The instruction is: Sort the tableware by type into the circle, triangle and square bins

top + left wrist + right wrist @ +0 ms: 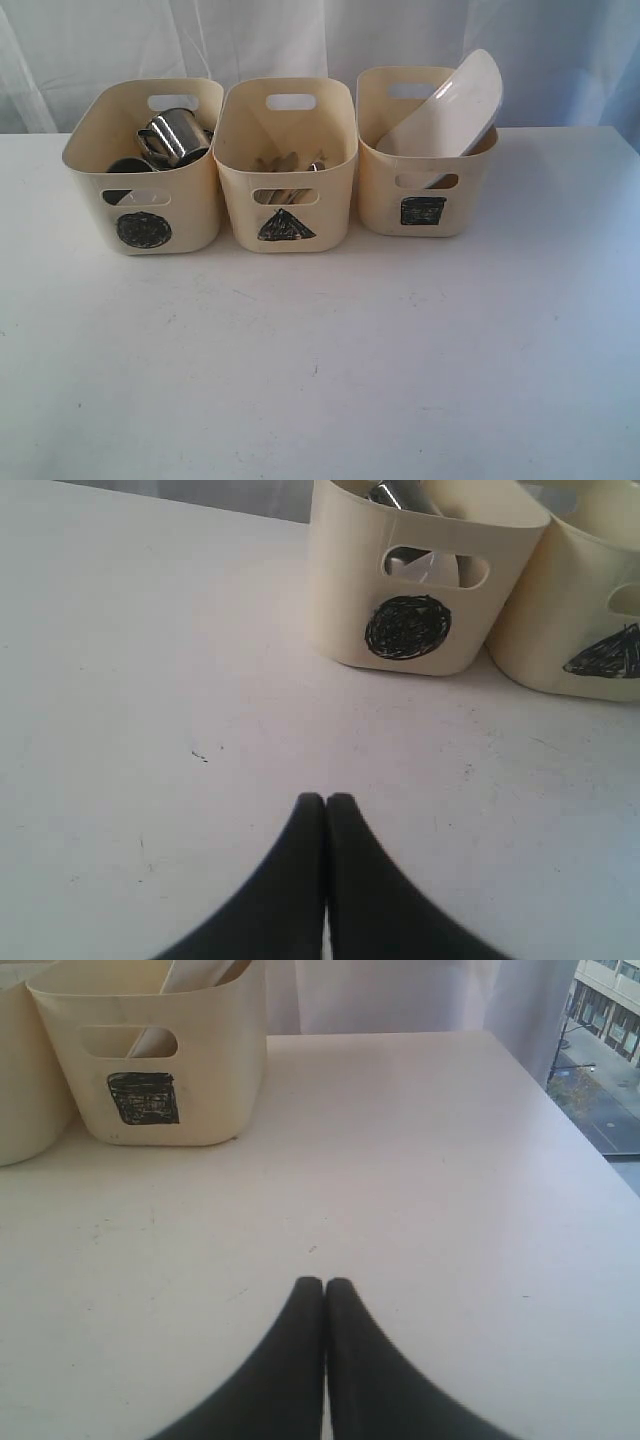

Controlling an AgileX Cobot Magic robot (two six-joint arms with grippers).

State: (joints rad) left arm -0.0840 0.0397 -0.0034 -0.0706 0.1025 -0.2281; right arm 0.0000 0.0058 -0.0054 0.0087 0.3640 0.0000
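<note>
A steel handled mug [175, 137] is seen in the cream plastic circle bin [145, 190], left of the triangle bin [288, 195]. A white square plate [450, 110] is propped in the square bin [425, 190] to its right. The left fingers [308, 825] and right fingers [308, 1305] are pressed together, empty. Sorting looks finished, so the arms are best held clear.

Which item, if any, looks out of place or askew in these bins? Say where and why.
The white square plate leans tilted in the square bin, with its upper edge poking well above the rim instead of sitting fully inside.
</note>
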